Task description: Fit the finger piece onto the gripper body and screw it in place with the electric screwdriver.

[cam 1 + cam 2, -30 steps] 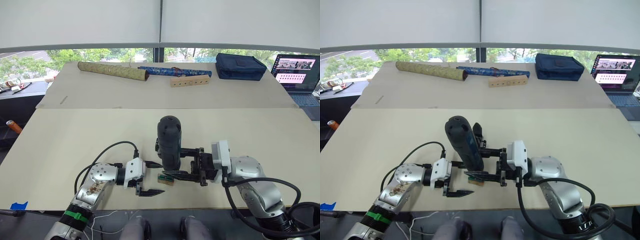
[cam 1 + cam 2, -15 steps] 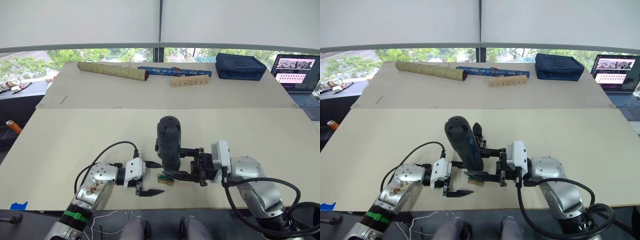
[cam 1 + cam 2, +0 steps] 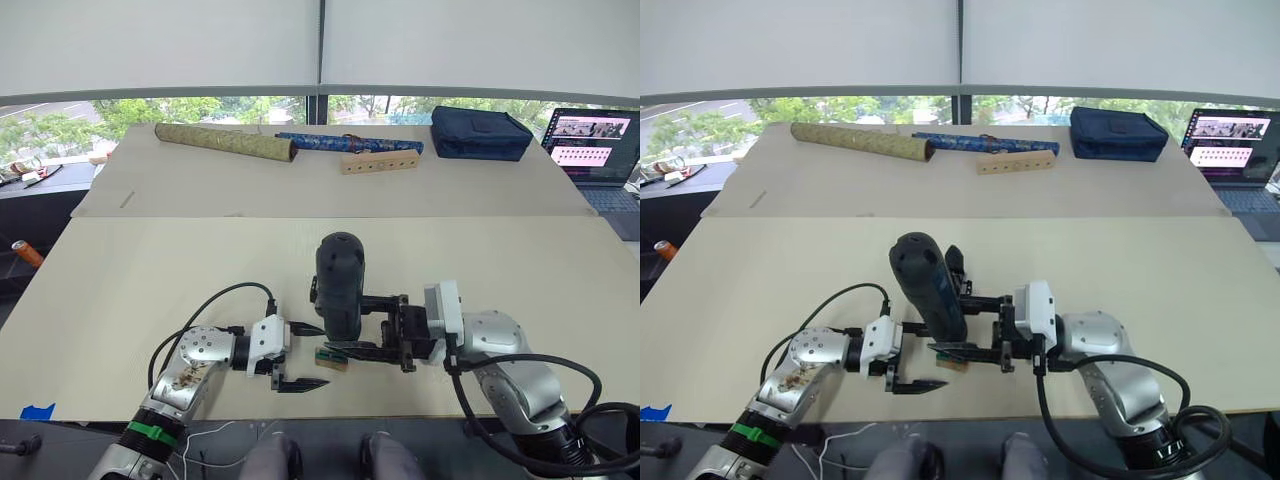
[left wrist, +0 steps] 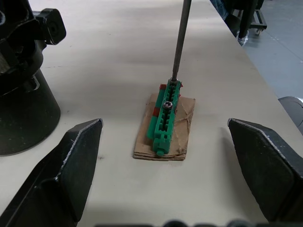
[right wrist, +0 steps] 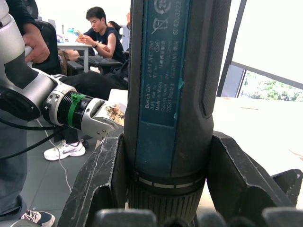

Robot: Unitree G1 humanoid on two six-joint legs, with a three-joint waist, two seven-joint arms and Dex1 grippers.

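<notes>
The right gripper (image 3: 385, 330), low and just right of centre in the head view, is clamped around the electric screwdriver (image 3: 338, 283), which stands nearly upright with its butt toward the camera. In the left wrist view the screwdriver's thin metal bit (image 4: 180, 40) comes down onto the far end of a small green block (image 4: 165, 118) that sits on a scrap of brown card, and a screw head shows on top of the block just short of the bit. So the step in hand looks like picking up a screw rather than driving one home.

The left gripper (image 3: 298, 356), lower left of centre, has its fingers spread wide with nothing between them, aimed toward the green block from beside it.

The gripper body (image 4: 21, 80) fills the upper left of the left wrist view, just beside the block; in the head view it sits mostly hidden behind the screwdriver. I can't pick out the loose finger piece with any certainty, nor say whether it has been fitted yet.

Next, I'd guess, the bit has to seat squarely in a screw, lift it clear without dropping it, then swing over to the gripper body.
</notes>
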